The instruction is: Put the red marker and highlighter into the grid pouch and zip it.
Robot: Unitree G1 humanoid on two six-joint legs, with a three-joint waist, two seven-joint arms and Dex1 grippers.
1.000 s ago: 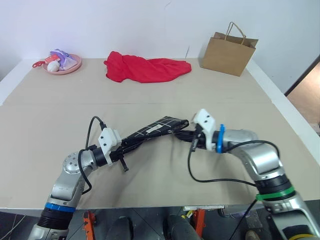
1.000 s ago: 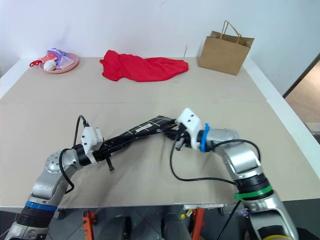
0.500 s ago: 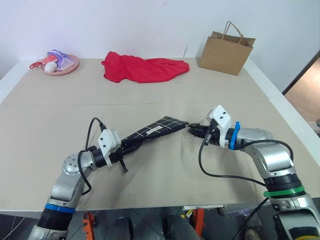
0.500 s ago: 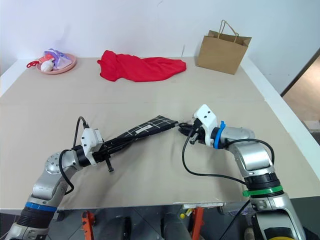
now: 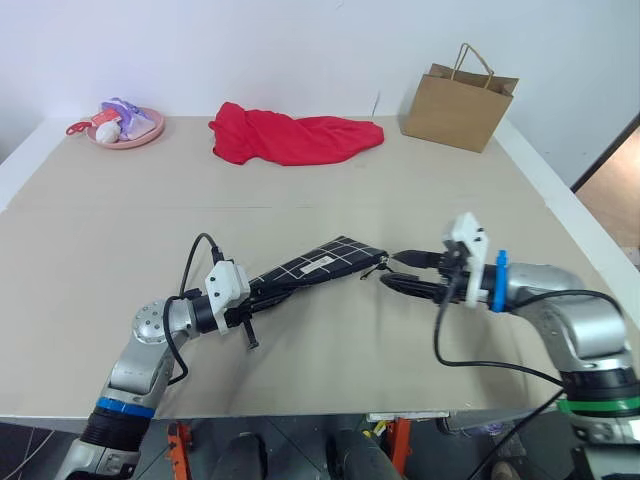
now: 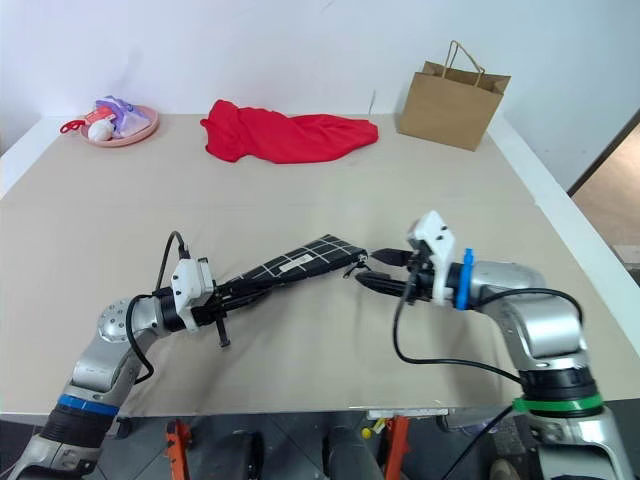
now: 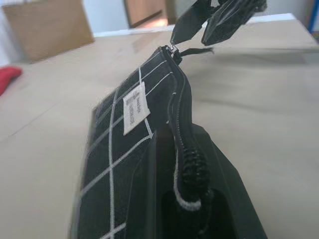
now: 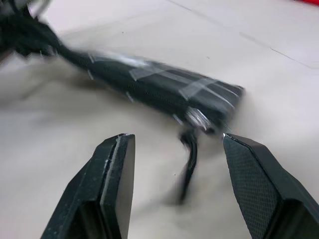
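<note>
Beige table, red cloth and paper bag at far edge. Grid pouch held off the tabletop mid-table, my left gripper clamped on its end. My right gripper fingers apart, just beside its zipper pull.

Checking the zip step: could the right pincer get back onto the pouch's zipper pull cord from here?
Probably yes. The right pincer stands open just off the grid pouch, and the pull cord hangs free at that end with nothing between them. The left pincer holds the pouch's other end.
</note>
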